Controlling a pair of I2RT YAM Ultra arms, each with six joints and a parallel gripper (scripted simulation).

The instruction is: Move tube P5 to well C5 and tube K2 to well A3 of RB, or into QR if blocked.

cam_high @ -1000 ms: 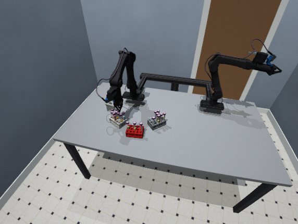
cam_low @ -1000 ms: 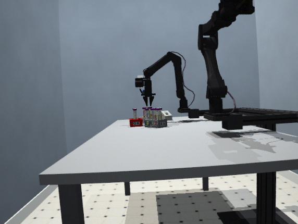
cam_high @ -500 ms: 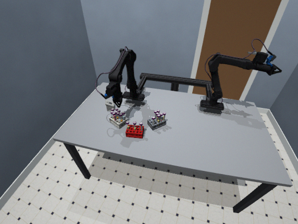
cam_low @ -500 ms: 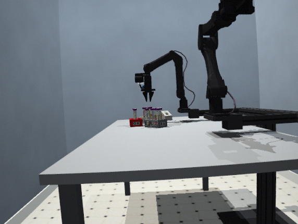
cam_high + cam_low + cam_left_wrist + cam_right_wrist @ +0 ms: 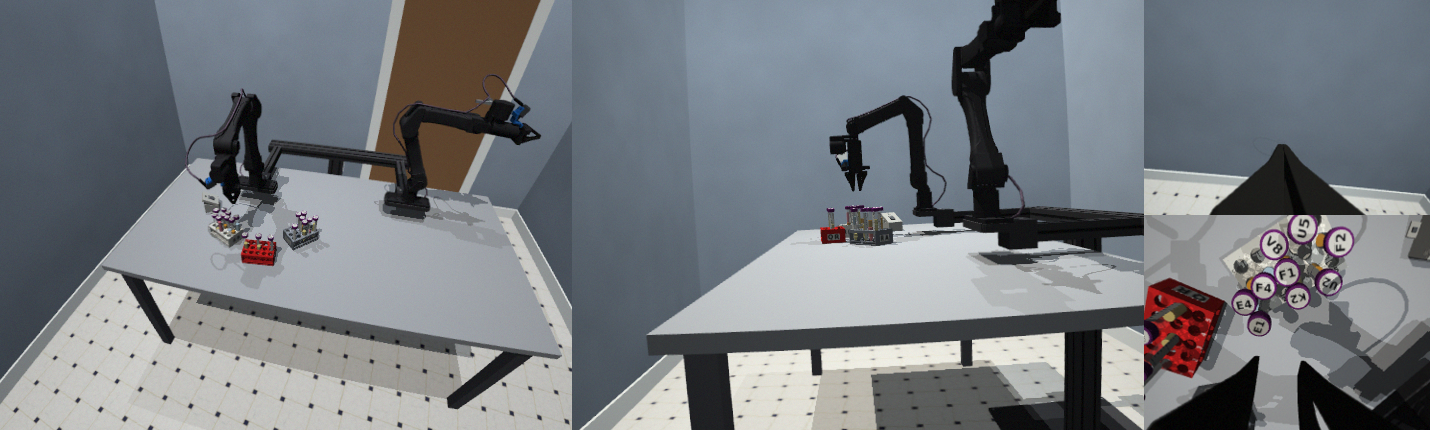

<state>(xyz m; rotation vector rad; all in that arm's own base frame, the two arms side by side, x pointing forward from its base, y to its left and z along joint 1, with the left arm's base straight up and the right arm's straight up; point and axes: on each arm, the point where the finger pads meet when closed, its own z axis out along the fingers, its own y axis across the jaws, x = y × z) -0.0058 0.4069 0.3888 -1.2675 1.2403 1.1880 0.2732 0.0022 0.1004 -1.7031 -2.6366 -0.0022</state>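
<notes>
Tube K2 point(image 5: 1298, 297) stands among several purple-capped tubes in white rack RB point(image 5: 231, 240) point(image 5: 1231, 261); its well cannot be read. Grey rack RA point(image 5: 302, 243) point(image 5: 886, 239) holds several tubes; P5's label cannot be read in any view. Red rack QR point(image 5: 258, 260) point(image 5: 1216, 306) holds tubes between RB and RA. My right gripper point(image 5: 234, 201) point(image 5: 856, 190) point(image 5: 1278, 366) is partly open and empty, above the tubes, pointing down. In its wrist view K2 lies just beyond the fingertips. My left gripper point(image 5: 539, 135) point(image 5: 1281, 152) is shut and empty, raised far from the racks.
In RB, tube E1 point(image 5: 1259, 323) stands nearest the right fingertips, beside E4 point(image 5: 1244, 302) and K2. U2 point(image 5: 1328, 281) stands on K2's other side. A pale button box point(image 5: 211, 202) point(image 5: 892, 220) stands behind RB, near the right arm's base.
</notes>
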